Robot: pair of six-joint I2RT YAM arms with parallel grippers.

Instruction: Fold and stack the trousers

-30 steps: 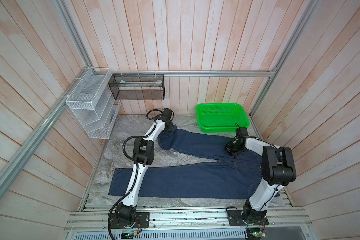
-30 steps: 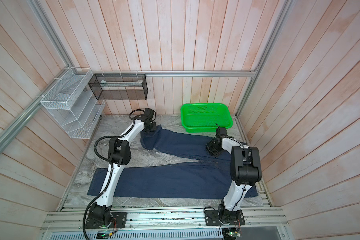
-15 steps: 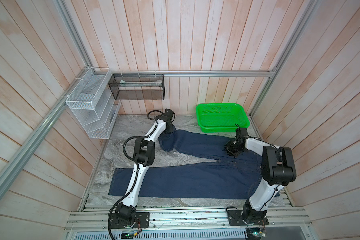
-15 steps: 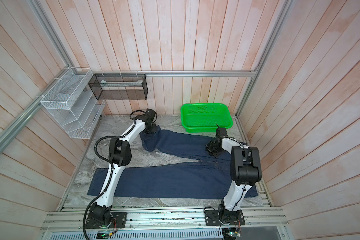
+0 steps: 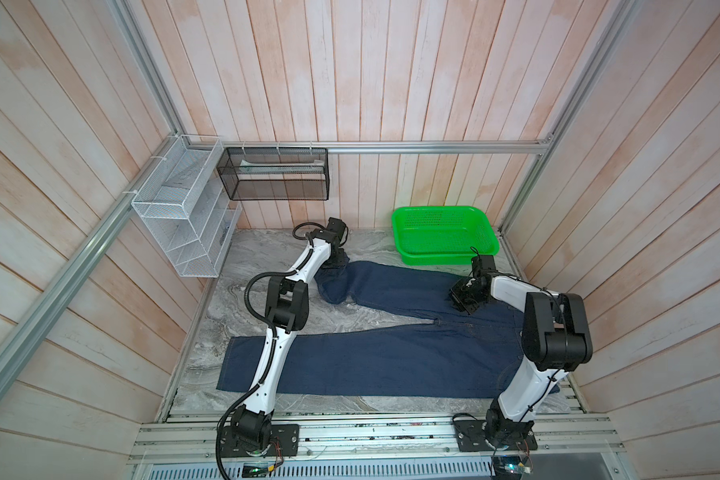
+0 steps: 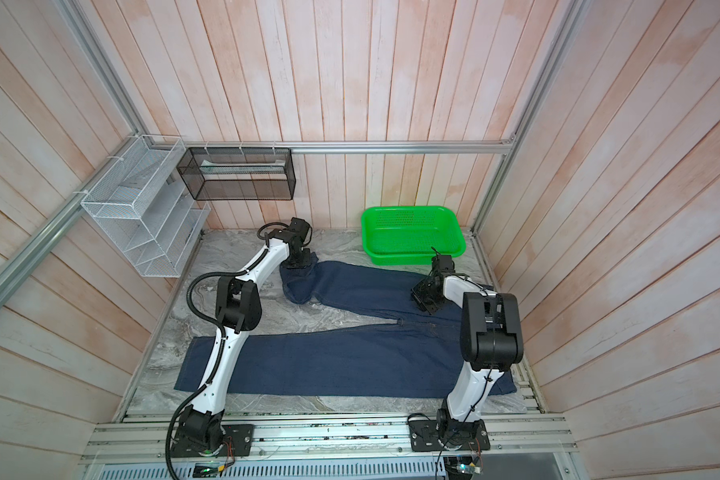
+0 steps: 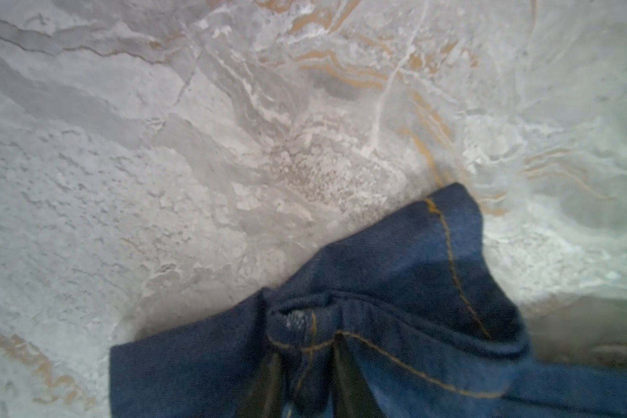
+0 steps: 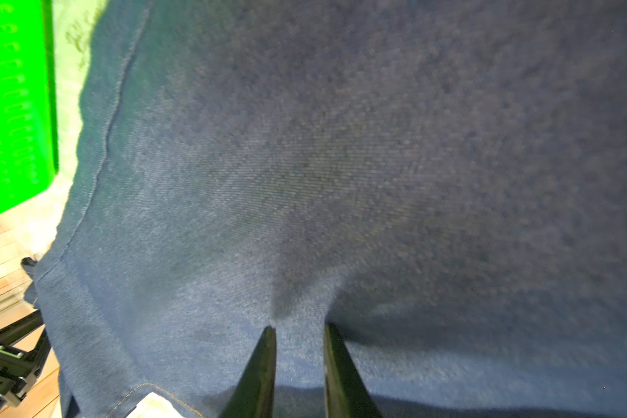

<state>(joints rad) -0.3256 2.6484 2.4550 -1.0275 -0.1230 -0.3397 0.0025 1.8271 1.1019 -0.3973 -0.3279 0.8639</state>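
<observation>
The trousers (image 5: pixel 391 361) (image 6: pixel 350 361) are dark navy jeans lying flat on the marble table, waist to the right and both legs running left. The near leg is straight. The far leg angles toward the back, and its hem is bunched. My left gripper (image 5: pixel 337 264) (image 6: pixel 302 262) sits at that hem. In the left wrist view it (image 7: pixel 306 347) is shut on a fold of the hem (image 7: pixel 395 289) with tan stitching. My right gripper (image 5: pixel 460 301) (image 6: pixel 422 303) is on the far leg's thigh. In the right wrist view it (image 8: pixel 299 325) pinches a ridge of denim (image 8: pixel 341 163).
A green plastic basket (image 5: pixel 445 257) (image 6: pixel 412 259) (image 8: pixel 11 108) stands at the back right, just behind the far leg. A white wire rack (image 5: pixel 175 224) and a black mesh basket (image 5: pixel 275 178) hang on the walls at the back left. Bare marble (image 7: pixel 196 144) lies left of the hem.
My left gripper has closed on the far leg's hem, which looks slightly more bunched. The right arm has not moved.
</observation>
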